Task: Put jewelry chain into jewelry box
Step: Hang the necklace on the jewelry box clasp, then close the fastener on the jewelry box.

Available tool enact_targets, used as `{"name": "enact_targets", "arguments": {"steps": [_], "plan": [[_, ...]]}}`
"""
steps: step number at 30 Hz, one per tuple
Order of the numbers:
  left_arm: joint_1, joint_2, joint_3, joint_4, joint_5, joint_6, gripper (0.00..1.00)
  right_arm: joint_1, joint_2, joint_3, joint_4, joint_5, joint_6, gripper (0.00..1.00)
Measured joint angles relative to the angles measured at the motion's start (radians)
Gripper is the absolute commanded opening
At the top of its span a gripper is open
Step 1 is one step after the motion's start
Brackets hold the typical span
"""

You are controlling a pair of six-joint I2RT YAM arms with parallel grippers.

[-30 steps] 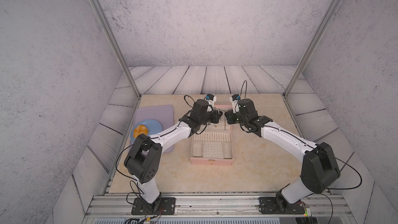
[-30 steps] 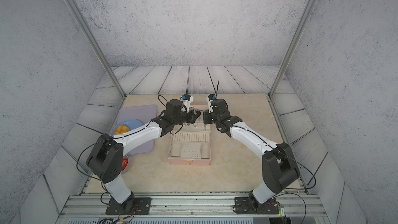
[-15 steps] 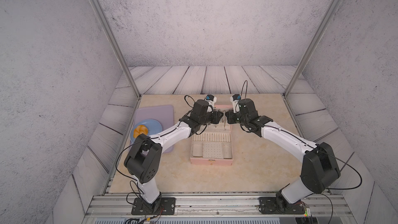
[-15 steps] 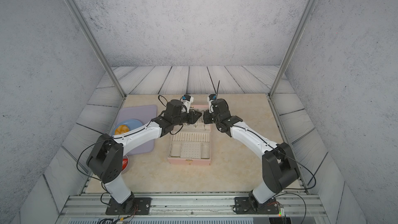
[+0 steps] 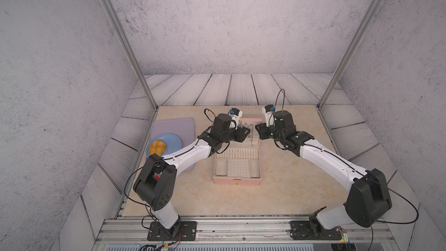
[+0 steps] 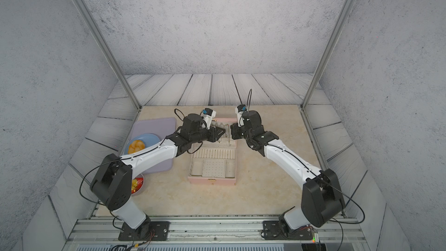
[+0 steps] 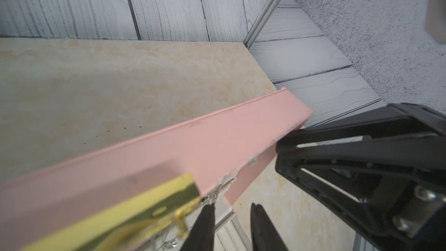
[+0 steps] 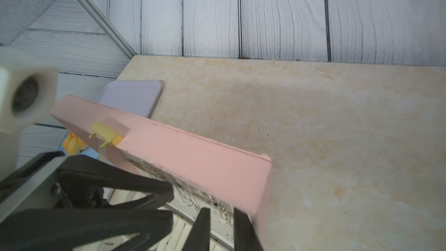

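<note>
Against the raised lid (image 8: 193, 155) of the pale pink hinged jewelry box (image 5: 237, 181), the thin silver link chain (image 8: 184, 194) hangs inside. Left gripper (image 7: 233, 207) and right gripper (image 8: 221, 211) stand narrowly parted, empty; placement appears complete, retraction remains.

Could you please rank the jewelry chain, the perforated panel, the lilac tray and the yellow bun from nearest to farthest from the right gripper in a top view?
From the right gripper:
1. jewelry chain, beside it in the raised lid.
2. perforated panel, in the jewelry box.
3. lilac tray, on the robot's left.
4. yellow bun, farthest left.
</note>
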Motion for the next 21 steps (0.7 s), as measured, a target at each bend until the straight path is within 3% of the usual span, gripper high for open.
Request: {"name": "enact_targets", "arguments": {"steps": [4,9,11,14,21], "plan": [[0.000,-0.073,-0.046,0.017,0.016,0.032,0.38,-0.002,-0.100,-0.049,-0.005,-0.033,-0.059,0.36],[0.000,-0.174,-0.143,0.039,0.017,0.110,0.44,-0.002,-0.204,-0.084,-0.006,-0.040,-0.229,0.71],[-0.001,-0.201,-0.180,0.046,0.016,0.149,0.45,-0.002,-0.222,-0.082,-0.006,-0.040,-0.318,0.80],[-0.001,-0.227,-0.229,0.052,0.007,0.202,0.46,-0.002,-0.201,-0.046,-0.027,-0.044,-0.453,0.83],[-0.001,-0.232,-0.266,0.060,-0.001,0.291,0.46,-0.002,-0.006,0.117,-0.085,-0.096,-0.805,0.83]]}}
